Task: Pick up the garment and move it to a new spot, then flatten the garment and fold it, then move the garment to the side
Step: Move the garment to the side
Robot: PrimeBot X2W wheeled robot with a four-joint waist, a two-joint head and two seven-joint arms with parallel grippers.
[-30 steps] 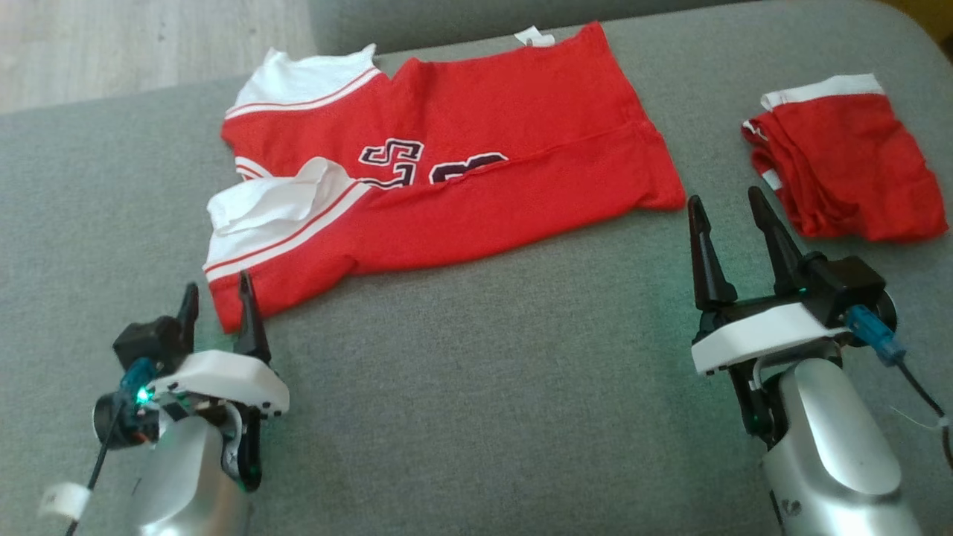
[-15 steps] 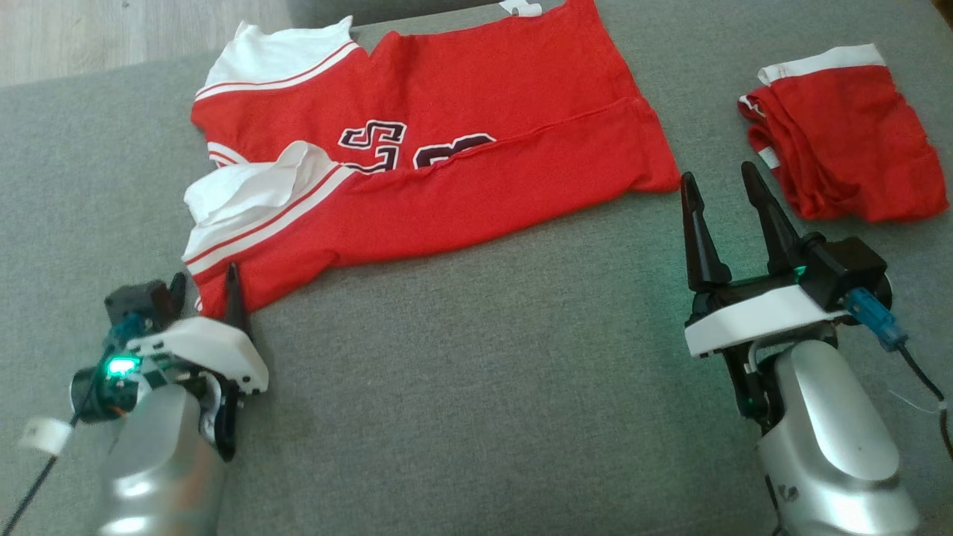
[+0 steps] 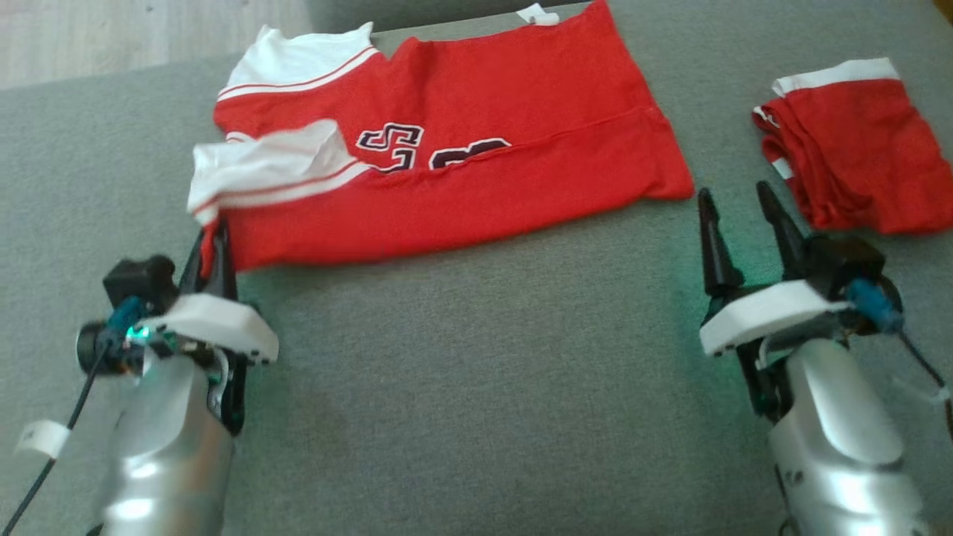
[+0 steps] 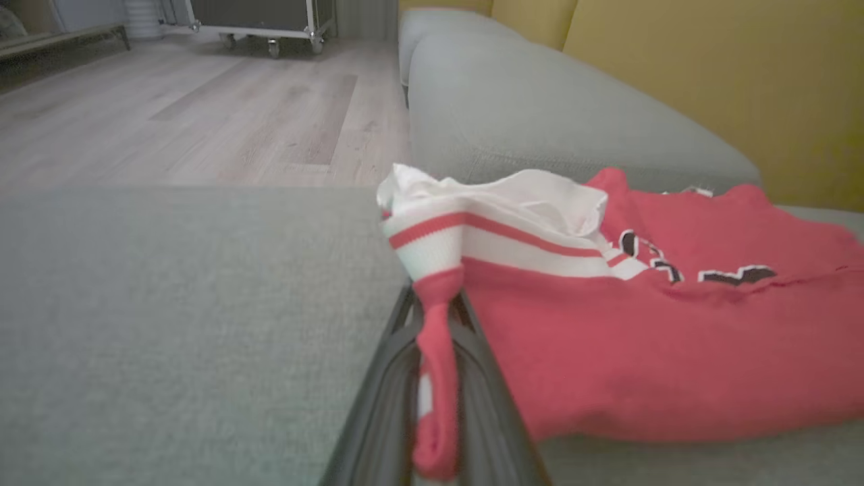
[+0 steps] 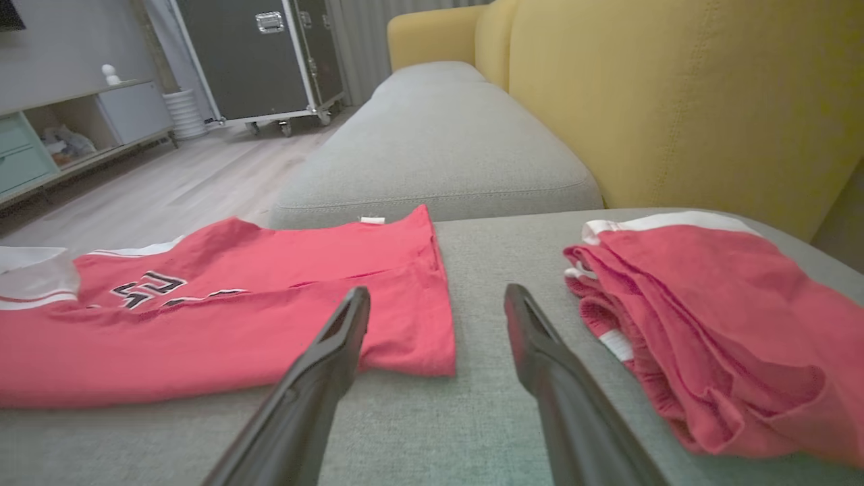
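**Left gripper clamped on the near-left corner of the garment**

The garment (image 3: pixel 461 149) is a red jersey lying flat across the left and middle of the grey seat cushion (image 3: pixel 476 372). Its far hem reaches the cushion's far edge. It is folded lengthwise, so a long crease runs across the red body. The 2 sleeves at its left end are white, each trimmed with a thin red stripe, and the nearer sleeve is bunched up. Dark characters outlined in white sit near the middle. The fold covers their lower part: the first looks like an S, the next cannot be read. A small white label (image 3: pixel 537 13) sticks out at the far hem, its print too small to make out.

The left gripper (image 3: pixel 211 242) is at the garment's near-left corner. In the left wrist view its 2 dark fingers (image 4: pixel 378 405) are closed tight on a strip of red cloth that runs down between them, with the white sleeve just beyond the tips.

The right gripper (image 3: pixel 733 190) rests above bare cushion just off the garment's right end. Its jaws are spread wide and hold nothing.

A second red piece with white trim (image 3: pixel 856 149), folded into a stack, lies near the cushion's far-right corner, apart from the garment. The right wrist view shows a yellow backrest (image 5: pixel 675 101) behind it
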